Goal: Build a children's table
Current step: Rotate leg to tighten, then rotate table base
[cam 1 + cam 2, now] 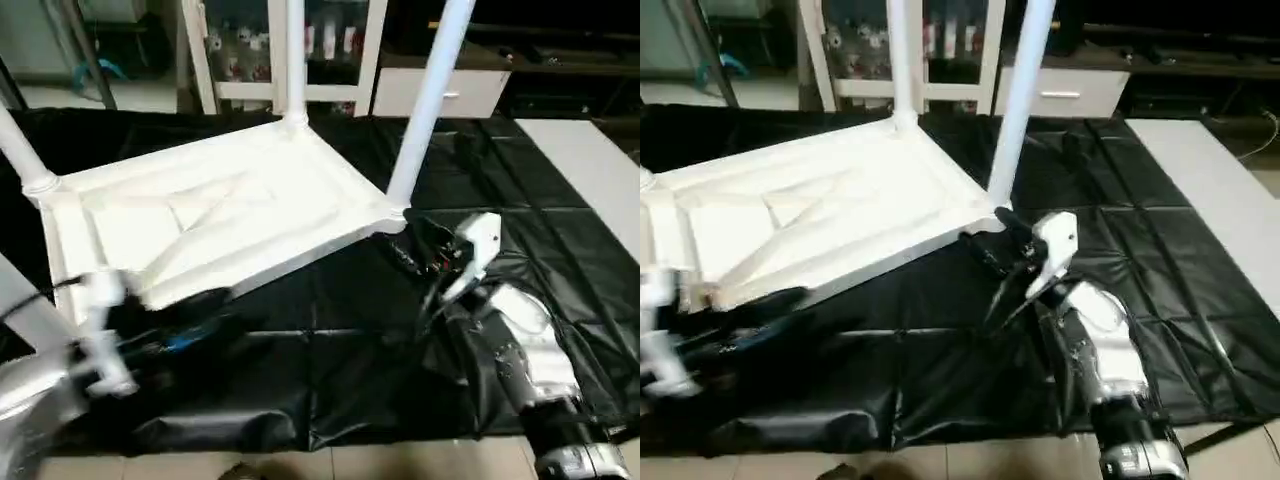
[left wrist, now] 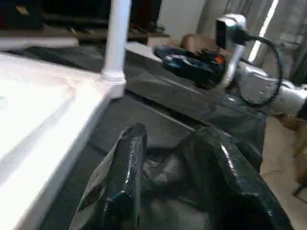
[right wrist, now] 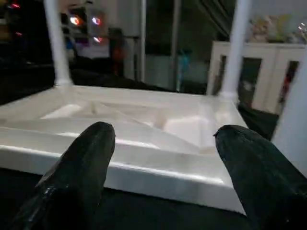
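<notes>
The children's table lies upside down on the black-draped worktable, its ribbed underside facing up. Four white legs stand in corner sockets: one at the left, one at the back, one at the right and one at the front left. My left gripper hovers low beside the top's near edge, its fingers apart with nothing between them. My right gripper is open and empty. It points at the top's side rim, just in front of the right corner.
A flat white board lies on the black cloth at the right. White cabinets stand behind the worktable. The cloth's front edge and floor tiles are close below my arms.
</notes>
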Motion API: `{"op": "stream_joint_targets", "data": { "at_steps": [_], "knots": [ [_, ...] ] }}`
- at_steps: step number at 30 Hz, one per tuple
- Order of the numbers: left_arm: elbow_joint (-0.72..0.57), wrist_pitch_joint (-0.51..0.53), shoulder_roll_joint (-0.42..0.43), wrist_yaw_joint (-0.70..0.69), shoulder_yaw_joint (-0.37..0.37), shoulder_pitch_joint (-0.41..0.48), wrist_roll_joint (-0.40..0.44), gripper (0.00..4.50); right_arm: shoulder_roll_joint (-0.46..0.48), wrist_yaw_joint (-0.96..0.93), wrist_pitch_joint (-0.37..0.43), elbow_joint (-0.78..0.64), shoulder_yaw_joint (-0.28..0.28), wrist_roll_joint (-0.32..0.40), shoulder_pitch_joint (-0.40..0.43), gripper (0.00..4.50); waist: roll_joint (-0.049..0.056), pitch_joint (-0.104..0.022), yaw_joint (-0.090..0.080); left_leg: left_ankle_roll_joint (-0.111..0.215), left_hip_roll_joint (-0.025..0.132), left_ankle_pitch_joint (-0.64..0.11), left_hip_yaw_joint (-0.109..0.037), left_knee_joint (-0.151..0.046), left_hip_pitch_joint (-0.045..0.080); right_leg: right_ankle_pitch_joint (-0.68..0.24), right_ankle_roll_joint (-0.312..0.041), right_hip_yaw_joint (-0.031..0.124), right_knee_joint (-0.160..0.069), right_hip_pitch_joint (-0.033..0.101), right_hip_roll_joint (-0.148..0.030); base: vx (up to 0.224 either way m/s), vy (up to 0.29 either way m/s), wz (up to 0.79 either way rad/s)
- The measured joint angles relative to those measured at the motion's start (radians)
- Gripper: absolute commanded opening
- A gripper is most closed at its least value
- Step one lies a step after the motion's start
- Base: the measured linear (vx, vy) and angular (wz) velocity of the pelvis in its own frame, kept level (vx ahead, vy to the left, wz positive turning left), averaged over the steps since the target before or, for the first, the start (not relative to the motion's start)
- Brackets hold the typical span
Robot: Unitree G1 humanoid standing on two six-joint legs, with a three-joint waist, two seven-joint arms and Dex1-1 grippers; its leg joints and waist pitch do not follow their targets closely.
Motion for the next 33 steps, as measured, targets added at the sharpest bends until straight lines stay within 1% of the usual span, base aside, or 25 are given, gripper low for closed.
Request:
{"op": "stream_joint_targets", "data": {
  "at_steps": [2,3,4,6,9,11,13,16,18,19,22,24,26,29,31,33],
  "knots": [
    [0.022,-0.059,0.021,-0.022,0.042,0.060,0.012,2.21,-0.003,0.006,0.019,-0.043,0.000,0.004,0.034,3.71,-0.002,-0.001,0.000,0.000,0.000,0.000,0.000,-0.002,0.000,0.000,0.000,0.000,-0.003,0.001,0.000,0.000,0.000,0.00],
    [0.042,-0.081,0.034,-0.033,0.068,0.092,0.018,2.32,-0.007,0.006,0.035,-0.057,0.000,0.006,0.050,3.71,-0.004,-0.002,-0.001,0.000,0.000,0.000,0.000,-0.002,0.000,0.000,0.001,0.000,-0.004,0.001,0.000,0.000,0.000,0.00],
    [0.073,-0.103,0.043,-0.047,0.106,0.131,0.018,2.32,-0.016,0.006,0.051,-0.070,0.002,0.009,0.067,3.71,-0.007,-0.002,-0.001,0.000,0.000,0.000,0.000,-0.002,0.000,0.000,0.001,0.000,-0.004,0.001,0.000,0.000,0.000,0.00],
    [0.121,-0.125,0.052,-0.069,0.160,0.180,0.018,2.53,-0.027,0.006,0.065,-0.071,0.003,0.013,0.074,3.71,-0.010,-0.001,0.001,0.000,0.000,0.000,0.000,-0.002,0.000,0.000,0.001,0.000,-0.006,0.001,0.000,0.000,0.000,0.00],
    [0.156,-0.155,0.072,-0.113,0.203,0.238,0.019,2.67,-0.027,0.008,0.080,-0.072,0.005,0.015,0.074,3.71,-0.020,-0.004,0.003,0.000,-0.001,0.000,0.000,-0.002,0.000,-0.001,0.001,0.001,-0.006,0.001,0.000,0.000,0.000,0.00],
    [0.170,-0.165,0.072,-0.127,0.221,0.256,0.019,2.84,-0.026,0.009,0.081,-0.073,0.006,0.015,0.074,3.71,-0.024,-0.006,0.006,0.000,-0.001,0.000,0.000,-0.003,0.000,-0.001,0.002,0.001,-0.006,0.002,0.000,0.000,0.000,0.00],
    [0.199,-0.183,0.076,-0.138,0.244,0.268,0.019,3.04,-0.026,0.010,0.087,-0.073,0.006,0.015,0.074,3.71,-0.026,-0.007,0.007,0.000,-0.001,0.000,0.000,-0.003,0.001,-0.002,0.003,0.001,-0.006,0.003,0.000,0.000,0.000,0.00],
    [0.278,-0.242,0.107,-0.158,0.305,0.288,0.018,3.17,-0.029,0.011,0.104,-0.081,0.006,0.015,0.075,3.71,-0.030,-0.009,0.005,-0.001,0.000,-0.001,0.000,-0.004,0.001,-0.003,0.005,0.001,-0.006,0.003,0.001,0.000,0.000,0.00],
    [0.341,-0.285,0.122,-0.170,0.345,0.303,0.019,3.41,-0.035,0.010,0.115,-0.098,0.005,0.015,0.077,3.71,-0.032,-0.010,0.004,-0.001,0.000,-0.001,0.000,-0.004,0.002,-0.003,0.005,0.001,-0.006,0.004,0.001,0.000,0.000,0.00],
    [0.357,-0.297,0.123,-0.172,0.354,0.302,0.019,3.52,-0.039,0.010,0.116,-0.099,0.005,0.014,0.077,3.71,-0.033,-0.010,0.004,-0.001,0.000,-0.001,0.000,-0.004,0.002,-0.003,0.005,0.001,-0.006,0.004,0.001,0.000,0.000,0.00],
    [0.440,-0.367,0.123,-0.137,0.386,0.269,0.045,3.61,-0.039,0.009,0.117,-0.098,0.004,0.013,0.078,3.71,-0.035,-0.009,0.006,-0.001,0.000,-0.001,-0.001,-0.005,0.009,-0.003,0.005,0.001,-0.006,0.009,0.001,0.000,0.000,0.00],
    [0.487,-0.396,0.125,-0.092,0.414,0.229,0.057,3.88,-0.038,0.009,0.118,-0.098,0.004,0.012,0.079,3.71,-0.037,-0.008,0.010,-0.001,0.000,-0.001,-0.001,-0.006,0.013,-0.003,0.005,0.001,-0.006,0.010,0.001,0.000,0.000,0.00],
    [0.526,-0.402,0.130,-0.047,0.429,0.182,0.057,3.98,-0.037,0.009,0.119,-0.098,0.005,0.006,0.079,3.71,-0.037,-0.008,0.012,-0.002,-0.001,-0.001,-0.002,-0.006,0.016,-0.003,0.006,0.001,-0.006,0.010,0.001,0.000,0.000,0.00],
    [0.548,-0.402,0.138,-0.021,0.428,0.146,0.056,4.30,-0.037,0.009,0.120,-0.098,0.005,0.003,0.083,3.71,-0.037,-0.009,0.010,-0.001,-0.001,-0.001,-0.003,-0.005,0.016,-0.003,0.006,0.001,-0.008,0.011,0.001,0.000,0.000,0.00],
    [0.558,-0.402,0.142,-0.010,0.428,0.128,0.055,4.39,-0.036,0.009,0.121,-0.098,0.006,0.001,0.090,3.71,-0.037,-0.009,0.009,-0.001,-0.001,-0.001,-0.003,-0.004,0.016,-0.003,0.005,0.001,-0.008,0.011,0.001,0.000,0.000,0.00],
    [0.558,-0.382,0.141,-0.007,0.425,0.108,0.042,4.45,-0.038,0.009,0.121,-0.098,0.006,0.001,0.099,3.71,-0.038,-0.009,0.012,-0.001,-0.001,-0.001,-0.003,-0.004,0.016,-0.003,0.005,0.001,-0.008,0.012,0.001,0.000,0.000,0.00]
  ]
}}
